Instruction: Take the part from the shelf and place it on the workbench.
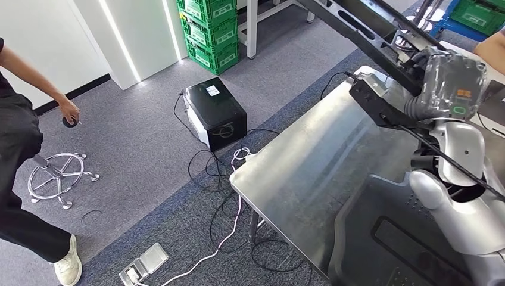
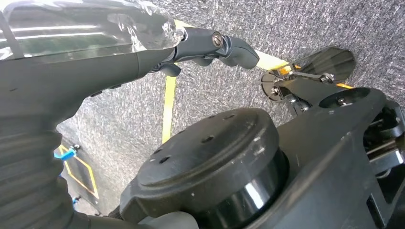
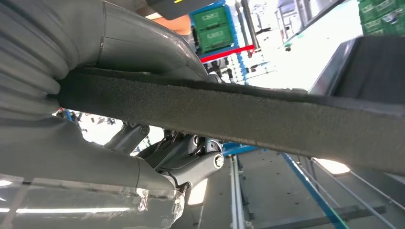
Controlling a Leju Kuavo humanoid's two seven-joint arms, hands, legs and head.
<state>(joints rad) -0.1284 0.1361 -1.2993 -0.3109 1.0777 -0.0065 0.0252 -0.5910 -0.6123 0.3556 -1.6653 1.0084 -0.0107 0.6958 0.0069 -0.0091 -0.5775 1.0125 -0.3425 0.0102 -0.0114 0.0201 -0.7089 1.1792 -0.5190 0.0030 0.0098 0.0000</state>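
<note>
The right hand [image 3: 143, 143] is clamping the long black part [image 3: 267, 119], which is projecting above the workbench [image 1: 309, 161]. Left hand [image 2: 210, 45] state: open and empty. Risk: the overhanging part may be pivoting or slipping during lowering.

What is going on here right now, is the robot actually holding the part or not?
The right hand grips a long dark foam-like part, seen close up in the right wrist view. In the head view the part reaches over the bare metal workbench, not yet set down. The left hand hangs over grey carpet, holding nothing visible. A person sits on a wheeled chair.
</note>
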